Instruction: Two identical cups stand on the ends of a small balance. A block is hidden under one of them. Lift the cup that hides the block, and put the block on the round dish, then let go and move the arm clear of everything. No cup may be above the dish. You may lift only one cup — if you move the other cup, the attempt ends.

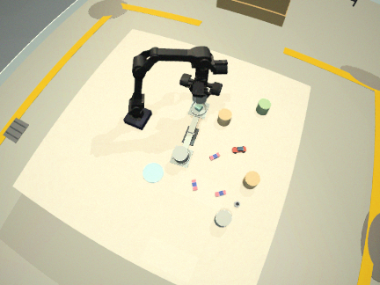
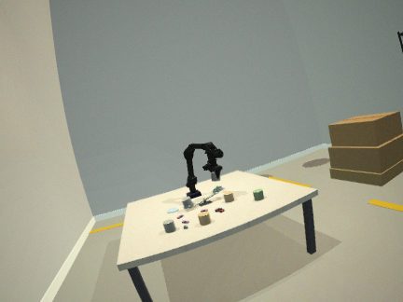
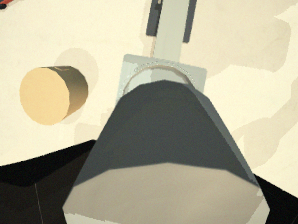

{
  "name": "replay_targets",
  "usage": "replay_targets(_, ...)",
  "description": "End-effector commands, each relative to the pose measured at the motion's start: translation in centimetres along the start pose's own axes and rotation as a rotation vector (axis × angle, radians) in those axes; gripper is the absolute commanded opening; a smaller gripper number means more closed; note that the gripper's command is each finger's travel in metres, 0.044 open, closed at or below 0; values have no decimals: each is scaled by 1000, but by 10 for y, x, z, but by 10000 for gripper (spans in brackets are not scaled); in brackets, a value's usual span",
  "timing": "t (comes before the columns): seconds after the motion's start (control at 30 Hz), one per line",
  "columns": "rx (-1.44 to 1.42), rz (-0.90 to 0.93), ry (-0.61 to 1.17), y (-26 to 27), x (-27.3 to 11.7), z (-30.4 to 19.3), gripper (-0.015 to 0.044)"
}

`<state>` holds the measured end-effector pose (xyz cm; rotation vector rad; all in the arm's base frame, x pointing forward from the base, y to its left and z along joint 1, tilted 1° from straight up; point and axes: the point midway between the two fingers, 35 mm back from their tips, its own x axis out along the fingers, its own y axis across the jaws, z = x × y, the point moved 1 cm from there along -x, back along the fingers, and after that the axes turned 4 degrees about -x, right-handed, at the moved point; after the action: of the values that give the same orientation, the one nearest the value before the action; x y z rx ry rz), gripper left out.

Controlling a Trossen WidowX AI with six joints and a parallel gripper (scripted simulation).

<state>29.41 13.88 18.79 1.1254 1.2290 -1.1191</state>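
My gripper [image 1: 200, 96] [image 2: 215, 173] is shut on a grey cup [image 1: 199, 100] [image 2: 215, 177] [image 3: 162, 130], held in the air above the far end of the balance [image 1: 193, 127] [image 2: 212, 195] [image 3: 172, 30]. A small teal-green block [image 1: 199, 107] sits uncovered on that end's round seat, below the raised cup; in the wrist view the cup hides it. The other grey cup [image 1: 180, 155] [image 2: 187, 202] stands upright on the near end. The pale blue round dish [image 1: 153, 172] [image 2: 173, 210] lies beside that end, with nothing on it or above it.
A tan cylinder [image 1: 224, 117] [image 2: 229, 197] [image 3: 45, 95] stands close to the balance's far end. Farther off are a green cylinder [image 1: 264, 106], another tan one [image 1: 252, 179] and a grey one [image 1: 223, 218]. A red toy car [image 1: 238, 149] and several small pink-and-blue pieces lie between.
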Motion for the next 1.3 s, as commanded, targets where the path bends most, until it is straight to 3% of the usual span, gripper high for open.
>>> replay_targets(0.0,0,1,1,0,0,0,0)
replay_targets(1.03,0,1,1,0,0,0,0)
replay_targets(1.27,2,6,7,-13,35,-44,0)
